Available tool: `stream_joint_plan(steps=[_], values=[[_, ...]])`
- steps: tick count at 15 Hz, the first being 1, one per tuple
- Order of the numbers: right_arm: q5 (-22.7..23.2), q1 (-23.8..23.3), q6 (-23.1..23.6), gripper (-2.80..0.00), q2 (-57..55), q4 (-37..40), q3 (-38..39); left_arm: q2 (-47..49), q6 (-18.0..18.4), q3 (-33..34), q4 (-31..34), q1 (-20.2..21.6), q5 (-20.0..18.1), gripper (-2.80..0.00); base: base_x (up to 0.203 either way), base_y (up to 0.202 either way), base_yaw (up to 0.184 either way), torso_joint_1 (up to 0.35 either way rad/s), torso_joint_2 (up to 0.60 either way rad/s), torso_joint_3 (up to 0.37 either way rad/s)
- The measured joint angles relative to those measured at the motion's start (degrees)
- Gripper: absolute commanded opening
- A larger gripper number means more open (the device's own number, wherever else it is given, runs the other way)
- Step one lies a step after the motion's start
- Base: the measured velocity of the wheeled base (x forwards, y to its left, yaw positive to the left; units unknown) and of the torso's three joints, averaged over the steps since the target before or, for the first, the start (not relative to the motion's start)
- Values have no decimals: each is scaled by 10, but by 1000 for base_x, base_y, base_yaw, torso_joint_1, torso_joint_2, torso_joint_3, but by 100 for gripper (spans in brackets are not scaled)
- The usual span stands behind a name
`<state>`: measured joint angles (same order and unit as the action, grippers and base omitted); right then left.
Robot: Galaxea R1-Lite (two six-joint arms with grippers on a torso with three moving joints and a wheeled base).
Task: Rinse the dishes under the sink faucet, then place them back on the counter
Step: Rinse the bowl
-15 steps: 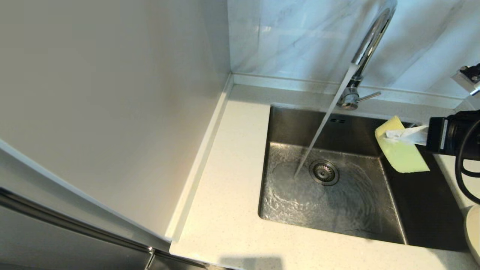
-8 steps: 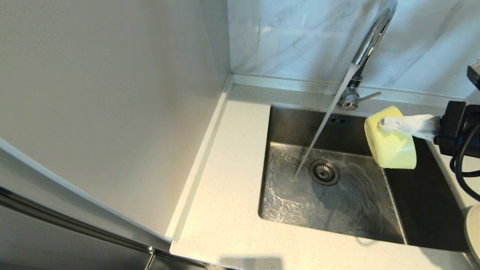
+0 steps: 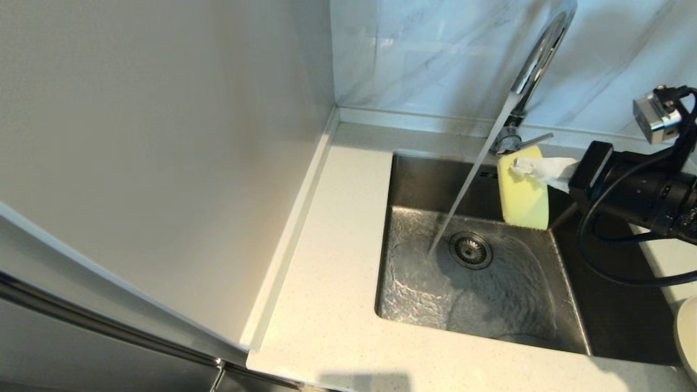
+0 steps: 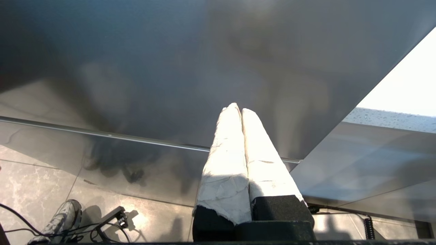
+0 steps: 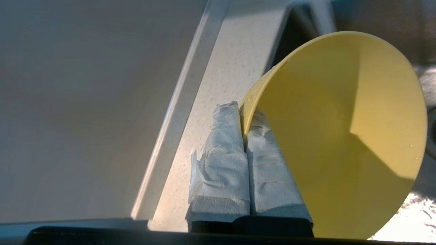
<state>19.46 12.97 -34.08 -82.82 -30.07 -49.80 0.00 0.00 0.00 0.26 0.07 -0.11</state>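
The right gripper [image 3: 517, 166] is reaching in over the steel sink [image 3: 572, 305], its jaws clamping tight on the rim of the pale-yellow bowl [image 3: 523, 193], which is hanging tipped on its side just beside the water stream [image 3: 463, 190] pouring from the chrome faucet [image 3: 536, 57]. The plate [image 3: 687, 337] is sitting on the bench [image 3: 326, 305] at the far right. The left gripper [image 4: 240, 112] is hanging off the edge of the bench, jaws pressed together, holding nothing

The right gripper [image 3: 517, 166], clamped on the rim of the small round pale-yellow bowl [image 3: 524, 196], now reaches farther over the square stainless-steel basin [image 3: 566, 305] than a second ago. The bowl sits just beside the falling stream of water [image 3: 463, 190] and has turned edge-on, and more of the black right arm [image 3: 637, 196] shows.
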Motion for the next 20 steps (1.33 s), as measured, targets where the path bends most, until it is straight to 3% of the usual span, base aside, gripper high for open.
stream_joint_plan(steps=[8,14,20], values=[[-22,41,20,-280,-81,-45,-26,0,0,0,0,0,0,-280,0,0,0,0,0,0],[-58,40,20,-280,-129,-45,-47,0,0,0,0,0,0,-280,0,0,0,0,0,0],[-58,11,20,-280,-153,-50,-49,0,0,0,0,0,0,-280,0,0,0,0,0,0]])
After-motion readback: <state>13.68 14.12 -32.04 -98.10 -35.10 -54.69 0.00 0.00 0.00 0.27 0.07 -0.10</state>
